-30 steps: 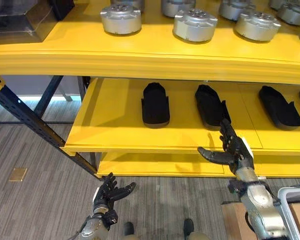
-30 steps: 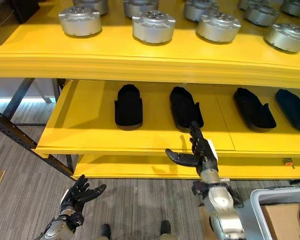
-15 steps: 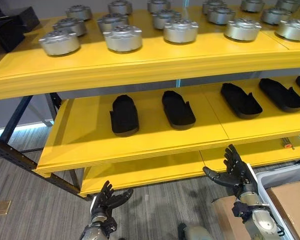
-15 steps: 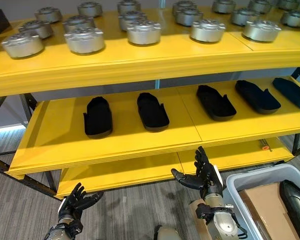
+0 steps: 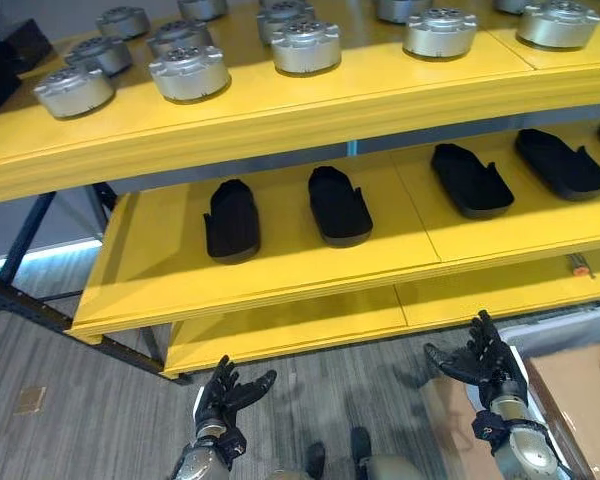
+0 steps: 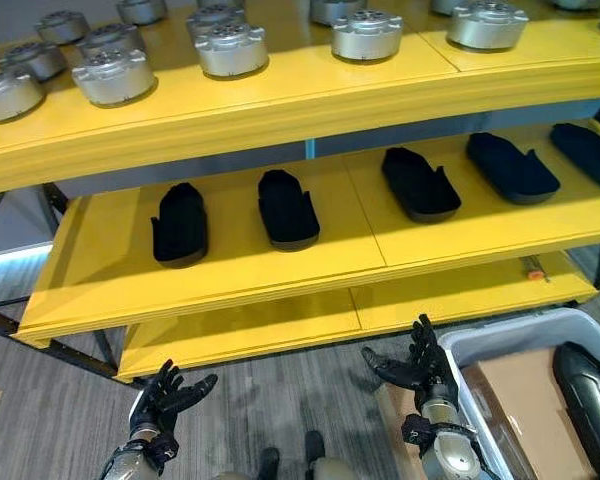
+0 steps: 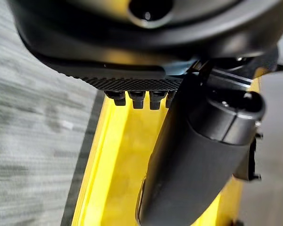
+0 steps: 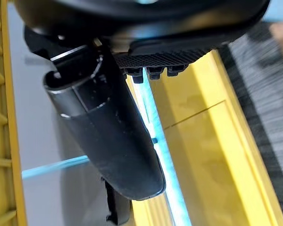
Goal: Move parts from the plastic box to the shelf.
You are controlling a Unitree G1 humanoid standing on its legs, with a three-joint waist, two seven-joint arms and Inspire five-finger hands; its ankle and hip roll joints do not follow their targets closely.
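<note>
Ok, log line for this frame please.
left hand open, empty | right hand open, empty | black part in plastic box | middle shelf holds black parts

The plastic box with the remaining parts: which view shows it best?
The right eye view: the plastic box shows its rim, cardboard and a black part inside. The left eye view catches just its corner; the wrist views face the shelf.

right hand (image 6: pixel 425 366): a second ago raised at the middle shelf (image 5: pixel 280 265) edge beside a black part (image 5: pixel 338 205), now low over the floor by the box (image 6: pixel 540 340), fingers spread, empty | left hand (image 5: pixel 225 392): no real change | camera: has swung, box and the part in it (image 6: pixel 590 385) now in sight
</note>
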